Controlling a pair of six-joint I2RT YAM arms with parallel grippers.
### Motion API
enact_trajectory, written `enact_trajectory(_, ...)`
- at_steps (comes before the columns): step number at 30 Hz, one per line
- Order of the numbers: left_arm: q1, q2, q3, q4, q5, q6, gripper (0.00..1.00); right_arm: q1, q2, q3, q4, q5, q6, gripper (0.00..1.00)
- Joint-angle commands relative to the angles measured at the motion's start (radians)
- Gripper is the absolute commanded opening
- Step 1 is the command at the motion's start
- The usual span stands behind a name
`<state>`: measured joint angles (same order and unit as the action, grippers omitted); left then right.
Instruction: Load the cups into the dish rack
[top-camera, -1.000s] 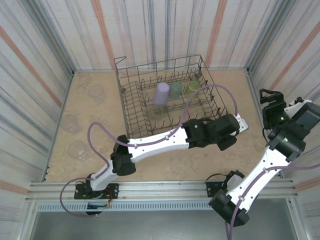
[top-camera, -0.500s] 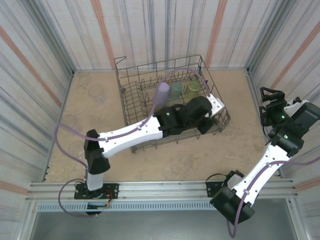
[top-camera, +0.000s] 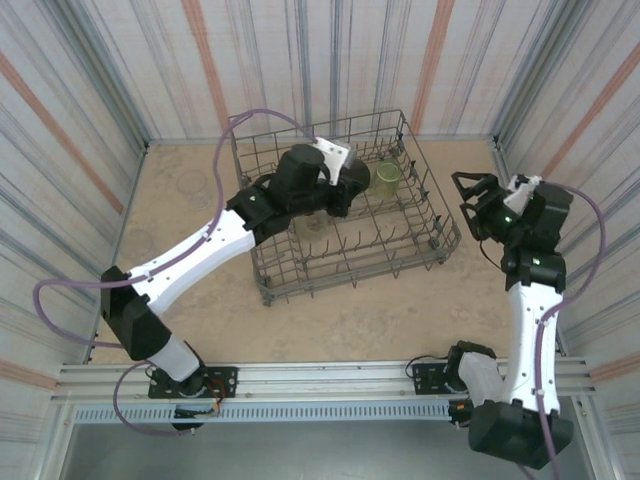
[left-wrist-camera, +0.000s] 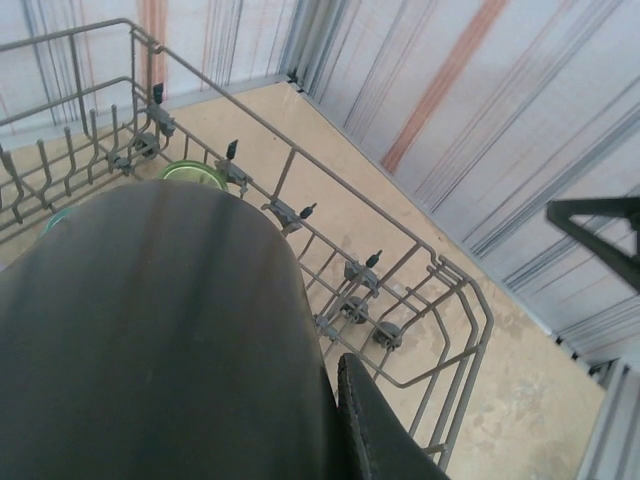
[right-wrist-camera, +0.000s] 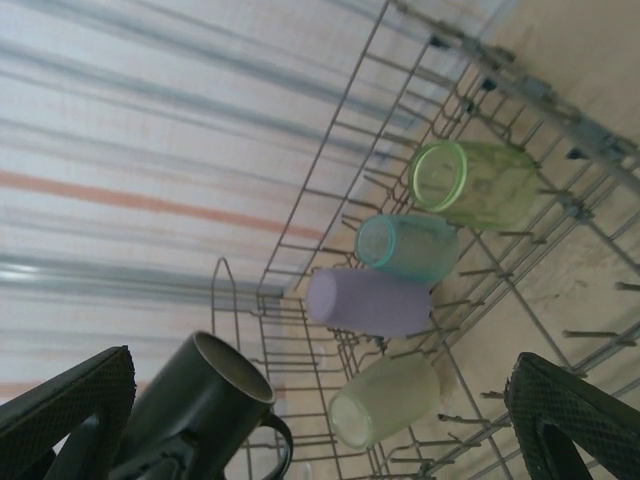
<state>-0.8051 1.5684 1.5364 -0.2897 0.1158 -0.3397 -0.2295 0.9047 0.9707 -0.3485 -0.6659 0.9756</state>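
The dark cup (right-wrist-camera: 215, 395) is grasped by the left hand (top-camera: 342, 186), which is clenched on it. In the left wrist view the cup's dark wall sits close against one finger (left-wrist-camera: 372, 425). It is held over the far half of the dish rack (top-camera: 345, 268), above the wires and not yet set down. From the right wrist view it hangs just beside the lavender cup (right-wrist-camera: 365, 300).

Four cups are already lodged among the tines. These are a yellow-green cup (right-wrist-camera: 470, 185), a teal cup (right-wrist-camera: 405, 247), the lavender one and a second yellow-green cup (right-wrist-camera: 385, 400). One clear cup (top-camera: 192, 184) is faintly seen on the table (top-camera: 400, 310), left of the rack and well apart from it.

The right hand (top-camera: 468, 205) is released, its jaws spread wide. It is in motion off the right side of the rack and holds nothing.

The step in hand is judged to be setting the dark cup into the rack. It is best done by choosing a free slot clear of the lavender cup, so that neither the cup's handle nor the wrist brushes the cups already seated. The cup should be brought straight down between two rows of tines, not dragged across their tips. The grip should be loosened only once the cup is borne by the wires. The handle is best turned away from the neighbouring cups. A slow, vertical withdrawal is advised, since the light plastic cups nearby are likely to tip at a slight knock.
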Motion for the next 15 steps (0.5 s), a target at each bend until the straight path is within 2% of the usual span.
enact_trajectory(1,0.078,-0.071,-0.031,0.162,0.166,-0.115,0.00,0.102,0.057,-0.006,0.118,0.074,-0.051,0.99)
enact_trajectory(6,0.184,-0.110,-0.127,0.258,0.274,-0.221,0.00,0.219,0.170,-0.004,0.247,0.038,-0.087,0.99)
enact_trajectory(15,0.305,-0.091,-0.178,0.437,0.507,-0.448,0.00,0.322,0.273,-0.019,0.429,-0.042,-0.109,0.99)
